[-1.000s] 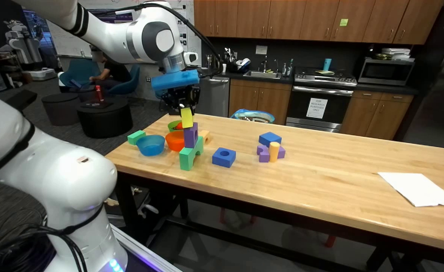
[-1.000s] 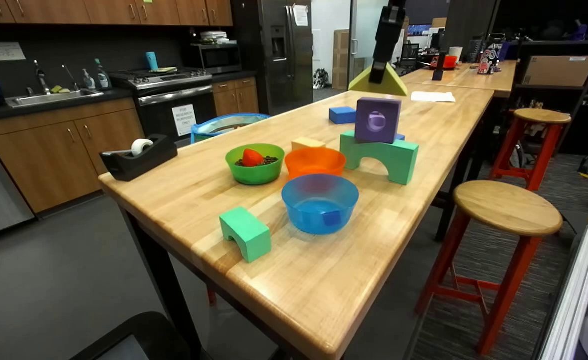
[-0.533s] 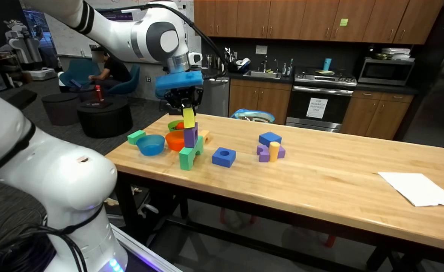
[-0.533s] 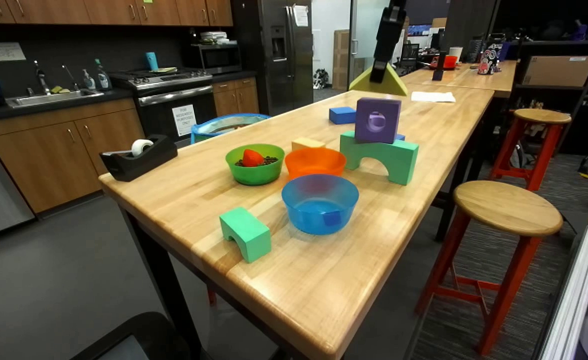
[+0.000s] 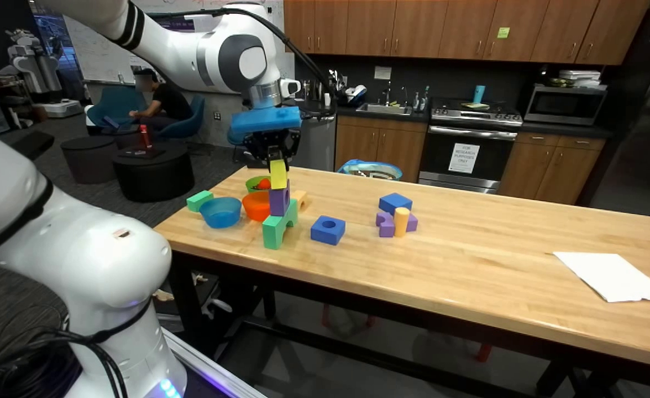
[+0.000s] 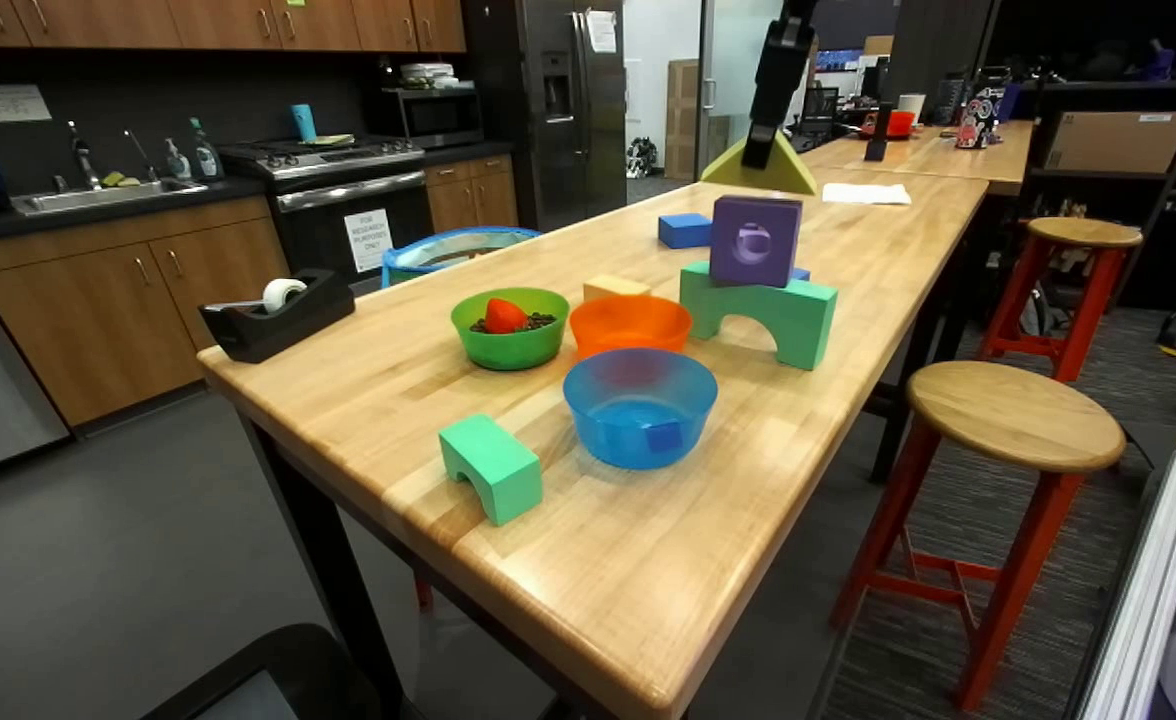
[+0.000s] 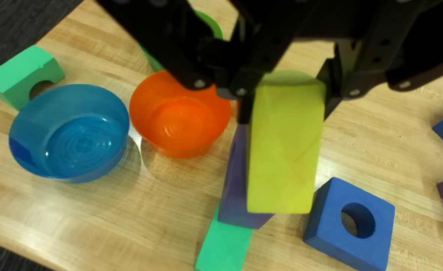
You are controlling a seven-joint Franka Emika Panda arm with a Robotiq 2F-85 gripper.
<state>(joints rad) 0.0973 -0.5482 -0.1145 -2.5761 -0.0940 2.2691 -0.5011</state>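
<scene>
My gripper (image 7: 287, 107) is shut on a yellow wedge-shaped block (image 7: 283, 162), with a finger on each side of it. In both exterior views the gripper (image 5: 277, 158) points down with the yellow block (image 6: 723, 175) at its tips. Right below is a purple square block with a round hole (image 6: 728, 268), standing upright on a large green arch (image 6: 800, 310). The yellow block is just above the purple block; I cannot tell whether they touch. In the wrist view the yellow block hides part of the purple block (image 7: 240, 195) and the green arch (image 7: 225, 244).
Orange (image 6: 608, 335), blue (image 6: 608, 425) and green (image 6: 508, 352) bowls stand beside the stack; the green one holds a red object. A holed blue block (image 5: 325, 236), a tan cylinder (image 5: 401, 224), a small green arch (image 6: 493, 450) and a tape dispenser (image 6: 278, 320) are on the table.
My gripper, with the yellow block in it, has shifted slightly right over the purple block. The stack and bowls have not moved.
</scene>
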